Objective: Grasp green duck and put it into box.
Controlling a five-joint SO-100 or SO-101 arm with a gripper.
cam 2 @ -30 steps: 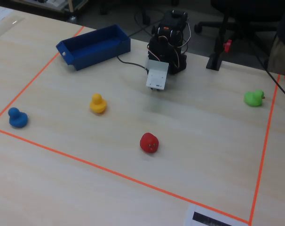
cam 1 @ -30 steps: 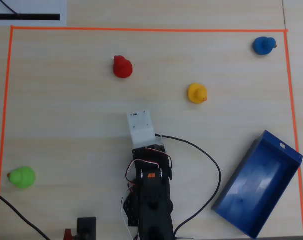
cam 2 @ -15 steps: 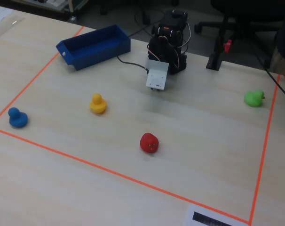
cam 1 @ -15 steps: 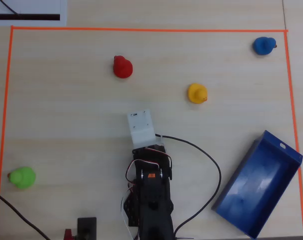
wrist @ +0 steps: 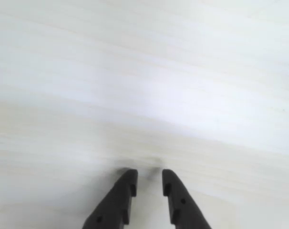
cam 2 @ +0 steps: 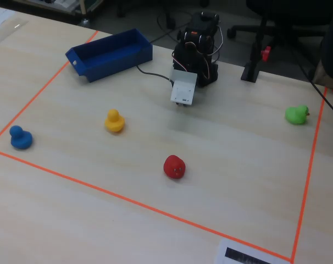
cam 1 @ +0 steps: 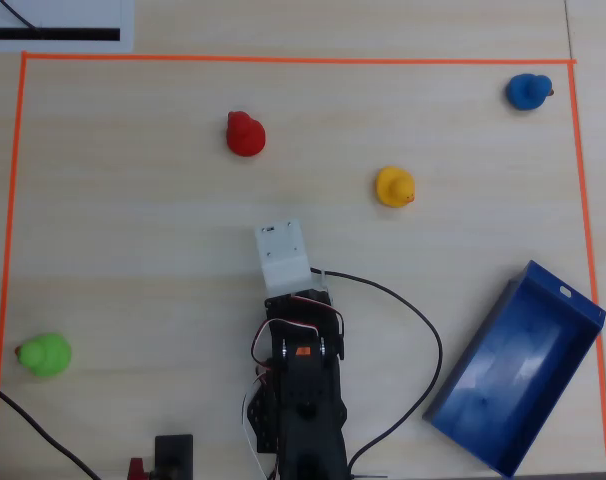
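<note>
The green duck sits at the lower left of the overhead view, just inside the orange tape; in the fixed view the duck is at the far right. The dark-blue box lies empty at the lower right, and in the fixed view at the back left. My arm is folded at the bottom middle, with its white wrist block pointing down at the table, far from both. In the wrist view my gripper is empty over bare wood, jaws a narrow gap apart.
A red duck, a yellow duck and a blue duck stand across the far half. Orange tape frames the work area. A black cable loops between the arm and the box.
</note>
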